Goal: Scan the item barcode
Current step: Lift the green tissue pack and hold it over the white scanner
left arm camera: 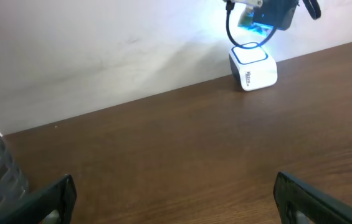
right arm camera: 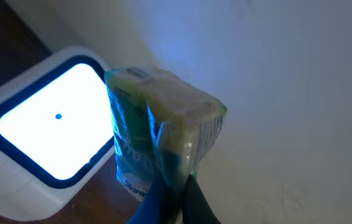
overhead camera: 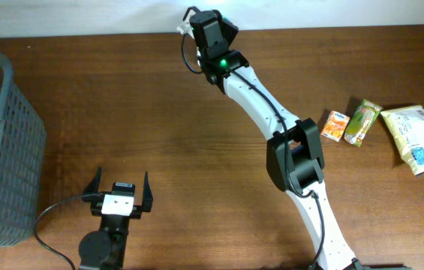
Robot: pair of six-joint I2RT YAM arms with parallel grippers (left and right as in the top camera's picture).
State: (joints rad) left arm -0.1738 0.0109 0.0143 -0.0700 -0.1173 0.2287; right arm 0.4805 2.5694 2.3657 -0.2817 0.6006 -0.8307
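The right gripper [right arm camera: 174, 198], at the bottom of its wrist view, is pinched shut on the edge of a green-printed packet [right arm camera: 163, 124]. It holds the packet just beside the lit white scanner [right arm camera: 45, 134] at left, presumably to present the barcode. The left gripper [overhead camera: 120, 187], lower left overhead, rests with jaws wide apart, seemingly parked clear.

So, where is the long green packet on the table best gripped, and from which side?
Probably from above, pinching across its narrow width near the far end: the green packet lies flat, and the orange packet crowds its near end.
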